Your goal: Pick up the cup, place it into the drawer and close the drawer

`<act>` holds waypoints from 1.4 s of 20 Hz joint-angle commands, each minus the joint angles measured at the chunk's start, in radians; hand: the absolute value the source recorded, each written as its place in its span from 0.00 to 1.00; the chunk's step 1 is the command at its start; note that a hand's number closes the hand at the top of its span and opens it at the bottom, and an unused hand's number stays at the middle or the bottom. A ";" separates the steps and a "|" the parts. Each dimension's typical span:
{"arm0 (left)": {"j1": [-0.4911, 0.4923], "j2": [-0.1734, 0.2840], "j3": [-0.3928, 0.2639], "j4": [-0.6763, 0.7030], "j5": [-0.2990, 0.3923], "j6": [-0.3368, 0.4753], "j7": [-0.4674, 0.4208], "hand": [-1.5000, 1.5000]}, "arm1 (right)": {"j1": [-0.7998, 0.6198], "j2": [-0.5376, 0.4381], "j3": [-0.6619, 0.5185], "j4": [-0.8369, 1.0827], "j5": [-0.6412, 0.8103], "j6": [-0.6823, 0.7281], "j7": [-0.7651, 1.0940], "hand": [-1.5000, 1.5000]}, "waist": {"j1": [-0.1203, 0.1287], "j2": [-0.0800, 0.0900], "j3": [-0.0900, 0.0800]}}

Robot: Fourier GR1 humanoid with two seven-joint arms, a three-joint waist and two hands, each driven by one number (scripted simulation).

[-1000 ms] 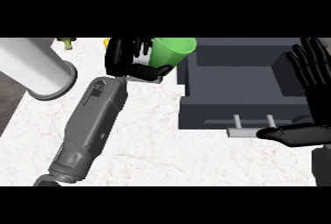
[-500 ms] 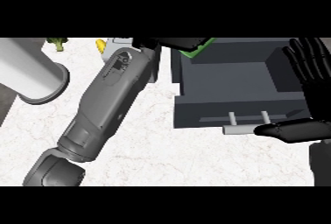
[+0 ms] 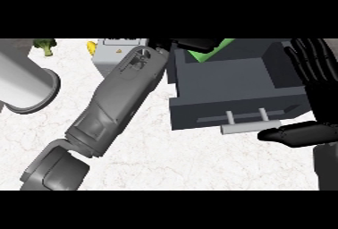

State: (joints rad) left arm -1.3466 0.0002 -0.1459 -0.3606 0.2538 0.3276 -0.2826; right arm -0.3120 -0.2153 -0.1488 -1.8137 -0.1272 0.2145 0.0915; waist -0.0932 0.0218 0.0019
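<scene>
Cup [image 3: 210,48], green, sat at the far rim of the open drawer [image 3: 231,85], only a wedge of it showing under the left hand [image 3: 191,44], whose dark fingers were curled over it and so pinched it from above. Whether it had touched the drawer's floor could not be told, since the top of the view cut it off. The left forearm lay slantwise across the white table [image 3: 165,156], from the near left up to the drawer's back corner. The right hand [image 3: 317,71] rested at the right edge beside the drawer, fingers straight and spread upward, thumb lying near the handle [image 3: 247,127].

To do this step well, I judged the cup should be lowered inside the walls, clear of the back edge, and let go only once it stood on the bottom. The arm should then lift out without catching the rim, so that a push on the front could shut the drawer.
</scene>
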 commanded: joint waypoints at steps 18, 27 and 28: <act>0.100 0.000 -0.146 -0.010 0.226 -0.097 -0.090 0.00 | -0.110 0.030 0.146 0.035 -0.152 0.197 0.000 1.00 | -0.118 0.029 -0.001; 0.059 0.000 -0.092 -0.034 0.356 -0.041 -0.198 0.00 | -0.059 -0.132 0.318 0.040 -0.114 0.453 0.111 1.00 | -0.059 0.010 -0.002; 0.060 0.000 -0.106 -0.034 0.362 -0.021 -0.191 0.00 | -0.044 -0.161 0.315 0.037 -0.105 0.467 0.125 1.00 | -0.045 0.002 -0.001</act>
State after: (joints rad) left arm -1.2774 0.0000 -0.2560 -0.3946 0.5771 0.2728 -0.4503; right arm -0.3915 -0.2964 0.1213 -1.7684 -0.2770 0.5984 0.1843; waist -0.1661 0.0358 -0.0001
